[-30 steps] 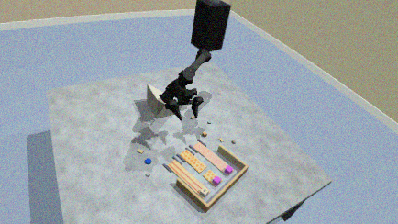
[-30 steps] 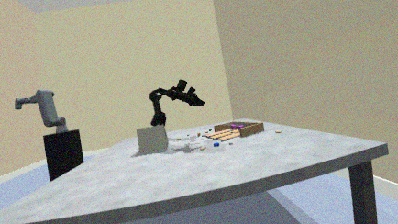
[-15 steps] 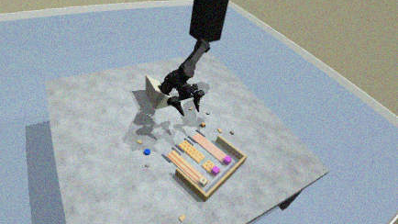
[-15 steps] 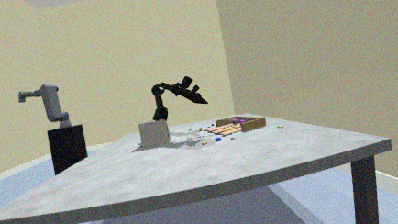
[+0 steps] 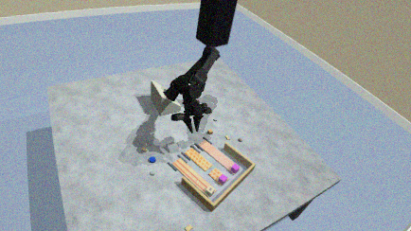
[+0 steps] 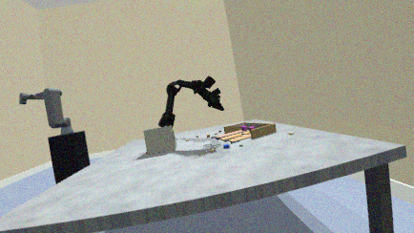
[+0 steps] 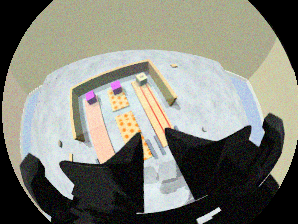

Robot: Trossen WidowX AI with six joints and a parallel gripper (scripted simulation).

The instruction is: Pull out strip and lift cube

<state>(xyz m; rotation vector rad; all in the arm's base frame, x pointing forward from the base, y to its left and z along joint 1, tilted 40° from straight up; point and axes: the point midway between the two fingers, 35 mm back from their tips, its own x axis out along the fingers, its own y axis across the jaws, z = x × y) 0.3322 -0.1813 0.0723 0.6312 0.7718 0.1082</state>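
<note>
The gripper (image 5: pixel 195 126) is held above the table (image 5: pixel 95 115), fingers nearly closed on nothing, just short of the tray (image 5: pixel 242 155). The labelled cube (image 5: pixel 209 190) is seen on the unbroken strip (image 5: pixel 190 174).

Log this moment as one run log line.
gripper: shut, holding nothing | position: above table, short of tray | strips: not pulled | cubes: in tray

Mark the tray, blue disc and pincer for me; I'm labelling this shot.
tray (image 5: pixel 246 161): top view, on its far rim.
blue disc (image 5: pixel 151 159): top view, on its centre.
pincer (image 5: pixel 193 126): top view, midway between its fingertips.
</note>
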